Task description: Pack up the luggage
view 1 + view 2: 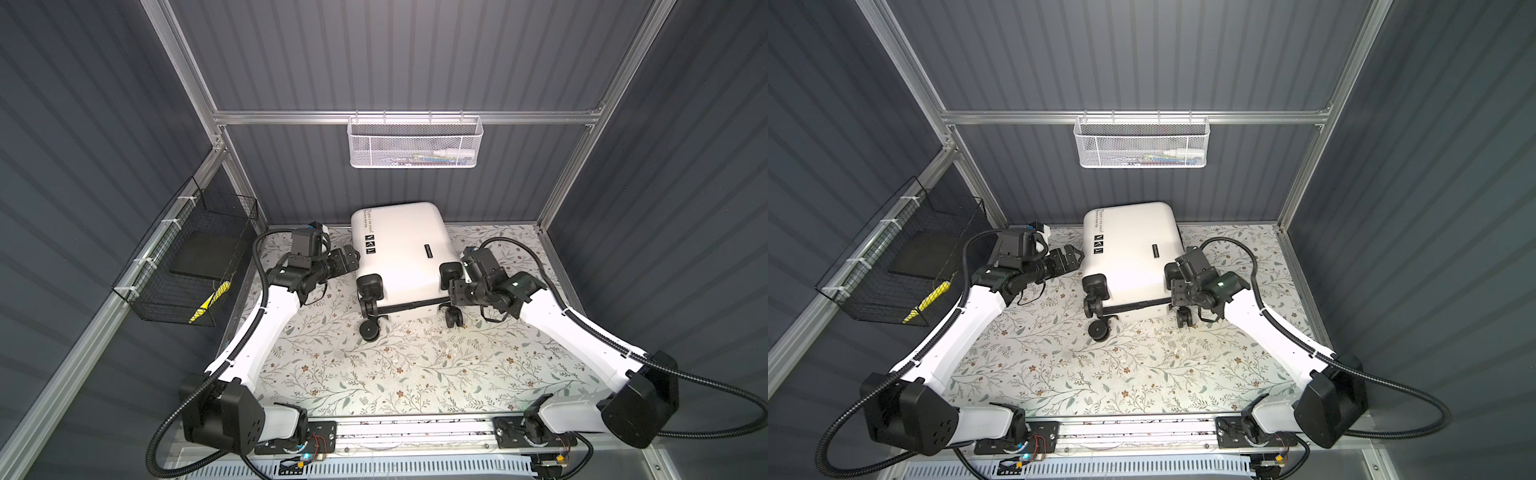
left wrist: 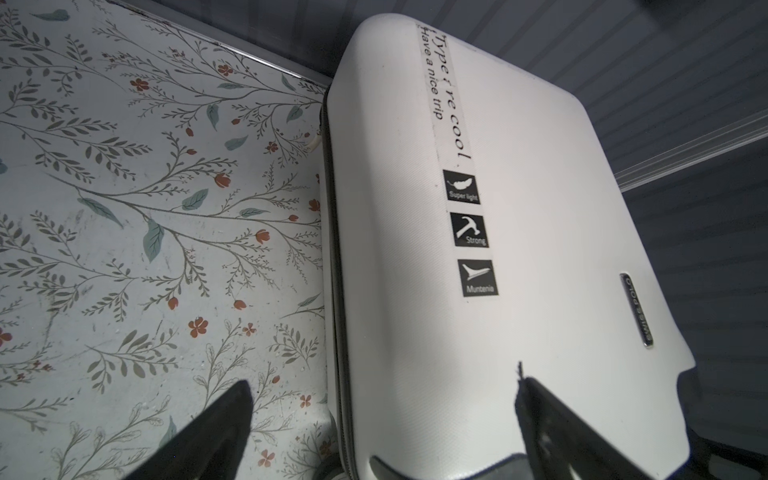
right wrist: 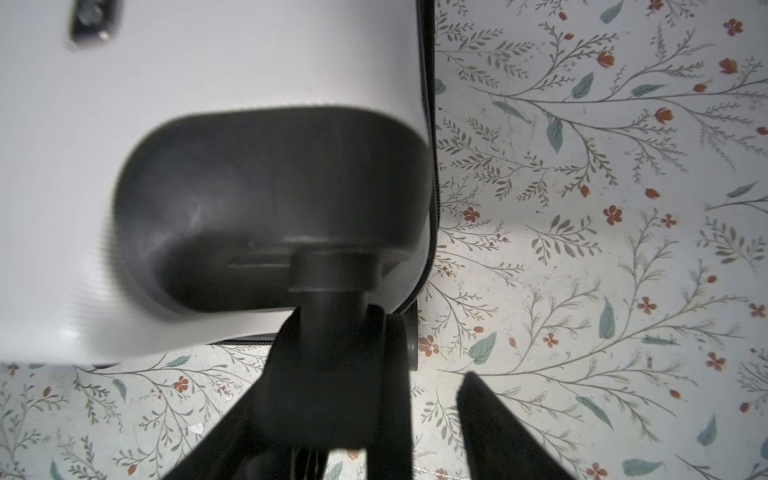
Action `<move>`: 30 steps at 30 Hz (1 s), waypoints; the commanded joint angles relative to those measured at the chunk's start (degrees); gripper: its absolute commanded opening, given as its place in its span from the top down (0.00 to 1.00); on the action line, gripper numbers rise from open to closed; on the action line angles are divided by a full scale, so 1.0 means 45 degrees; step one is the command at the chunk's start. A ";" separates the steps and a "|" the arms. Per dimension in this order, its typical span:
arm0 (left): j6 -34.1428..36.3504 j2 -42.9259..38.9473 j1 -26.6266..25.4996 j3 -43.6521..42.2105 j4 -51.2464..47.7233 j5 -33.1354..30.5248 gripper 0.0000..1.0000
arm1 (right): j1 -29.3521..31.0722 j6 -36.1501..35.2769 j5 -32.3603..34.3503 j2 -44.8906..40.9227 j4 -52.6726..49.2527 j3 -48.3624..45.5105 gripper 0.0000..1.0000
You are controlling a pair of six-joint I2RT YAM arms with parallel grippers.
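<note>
The luggage [image 1: 401, 245] [image 1: 1129, 245] is a small white hard-shell suitcase lying closed at the back of the table, black wheels toward the front. My left gripper [image 1: 351, 255] [image 1: 1073, 257] stands open at its left edge. In the left wrist view the left gripper [image 2: 382, 380] straddles the shell [image 2: 519, 249] and its zip seam without pinching. My right gripper [image 1: 455, 286] [image 1: 1177, 286] is at the front right wheel. In the right wrist view the right gripper [image 3: 374, 374] has the black wheel fork [image 3: 332, 374] between its jaws, and one finger [image 3: 490, 424] stands clear of it.
A white mesh basket [image 1: 414, 143] with small items hangs on the back rail. A black wire basket [image 1: 187, 262] on the left wall holds a dark slab and a yellow object. The floral table top [image 1: 415, 374] stretches toward the arm bases.
</note>
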 commanded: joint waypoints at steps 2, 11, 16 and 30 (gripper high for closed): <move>-0.0033 0.0553 0.0407 0.0263 0.0383 0.0284 0.00 | -0.0405 -0.0052 -0.1328 -0.0748 -0.0126 0.0549 0.22; -0.0477 0.1778 0.1626 0.0659 0.1493 0.1294 0.00 | -0.3651 0.0588 -0.3835 -0.2087 0.0658 -0.0520 0.20; -0.0884 0.2484 0.2185 0.0859 0.1657 0.1379 0.00 | -0.5498 0.0936 -0.5196 -0.2030 0.1498 -0.1554 0.21; -0.0495 0.5134 0.2604 0.1840 0.0733 0.0922 0.00 | -0.6741 0.2419 -0.7727 0.2018 0.5256 -0.3034 0.27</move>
